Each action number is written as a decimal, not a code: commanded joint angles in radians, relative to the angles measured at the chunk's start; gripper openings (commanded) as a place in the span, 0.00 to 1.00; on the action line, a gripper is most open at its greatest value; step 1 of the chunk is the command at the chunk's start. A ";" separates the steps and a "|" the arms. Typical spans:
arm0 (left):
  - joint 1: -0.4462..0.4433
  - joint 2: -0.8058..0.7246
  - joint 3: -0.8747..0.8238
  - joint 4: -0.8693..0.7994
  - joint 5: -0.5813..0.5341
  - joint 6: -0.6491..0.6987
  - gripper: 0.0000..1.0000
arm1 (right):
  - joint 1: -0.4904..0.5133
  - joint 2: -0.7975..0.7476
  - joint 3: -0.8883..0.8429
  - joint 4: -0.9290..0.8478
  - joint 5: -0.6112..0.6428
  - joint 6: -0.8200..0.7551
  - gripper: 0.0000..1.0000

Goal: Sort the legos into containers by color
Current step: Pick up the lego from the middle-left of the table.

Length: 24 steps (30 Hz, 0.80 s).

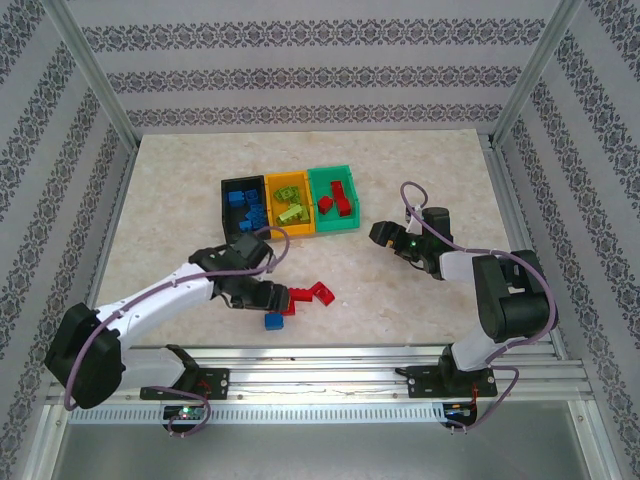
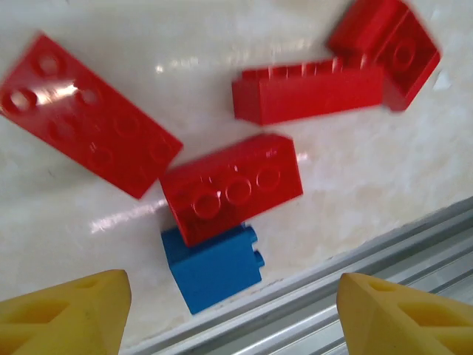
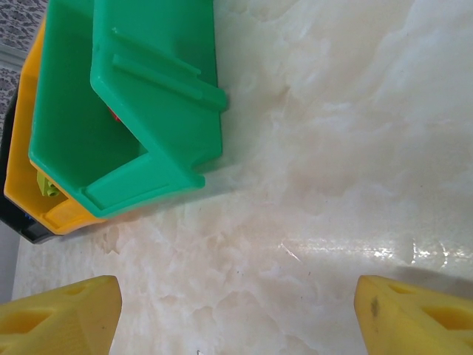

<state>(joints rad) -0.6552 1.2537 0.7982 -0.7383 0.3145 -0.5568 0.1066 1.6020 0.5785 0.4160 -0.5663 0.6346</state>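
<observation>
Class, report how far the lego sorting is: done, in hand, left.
Done: blue bricks in the black bin, lime bricks in the orange-yellow bin, red ones in the green bin. In hand: nothing gripped; left claw open over the table. Left: four loose red bricks, one blue brick.

beige marble-look tabletop (image 1: 170,210), glossy, soft glare patches under even light. walls (image 1: 310,60) on three sides: pale fabric, horizontal bands of dark floral pattern. aluminium frame posts (image 1: 95,80) rising at corners. aluminium rails (image 1: 320,365) along near edge, perforated strip (image 1: 300,411) below them.
</observation>
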 commanded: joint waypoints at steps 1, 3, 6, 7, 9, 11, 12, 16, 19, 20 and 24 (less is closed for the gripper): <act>-0.092 -0.012 -0.033 -0.035 -0.125 -0.101 0.73 | -0.007 0.000 0.010 0.032 -0.017 0.013 0.82; -0.139 -0.014 -0.063 0.024 -0.156 -0.152 0.73 | -0.009 0.000 0.009 0.030 -0.015 0.014 0.83; -0.184 -0.004 -0.112 0.123 -0.182 -0.222 0.73 | -0.009 0.008 0.012 0.033 -0.021 0.016 0.83; -0.191 0.007 -0.123 0.141 -0.187 -0.241 0.73 | -0.008 0.011 0.012 0.036 -0.023 0.016 0.83; -0.201 0.037 -0.127 0.162 -0.183 -0.255 0.73 | -0.008 0.011 0.012 0.036 -0.022 0.017 0.83; -0.211 0.071 -0.122 0.174 -0.188 -0.257 0.70 | -0.008 0.010 0.012 0.036 -0.022 0.017 0.83; -0.212 0.082 -0.123 0.184 -0.187 -0.256 0.69 | -0.008 0.010 0.012 0.036 -0.022 0.017 0.83; -0.213 0.123 -0.118 0.223 -0.176 -0.244 0.61 | -0.008 0.011 0.012 0.035 -0.022 0.016 0.84; -0.216 0.132 -0.098 0.217 -0.177 -0.233 0.47 | -0.008 0.007 0.012 0.034 -0.021 0.016 0.84; -0.219 0.130 -0.092 0.214 -0.180 -0.228 0.44 | -0.008 0.007 0.012 0.034 -0.022 0.016 0.84; -0.224 0.094 -0.067 0.191 -0.214 -0.212 0.40 | -0.009 0.009 0.012 0.034 -0.022 0.016 0.84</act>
<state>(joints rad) -0.8642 1.3750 0.6983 -0.5449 0.1436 -0.7864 0.1066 1.6020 0.5785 0.4171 -0.5671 0.6495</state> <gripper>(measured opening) 0.423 0.841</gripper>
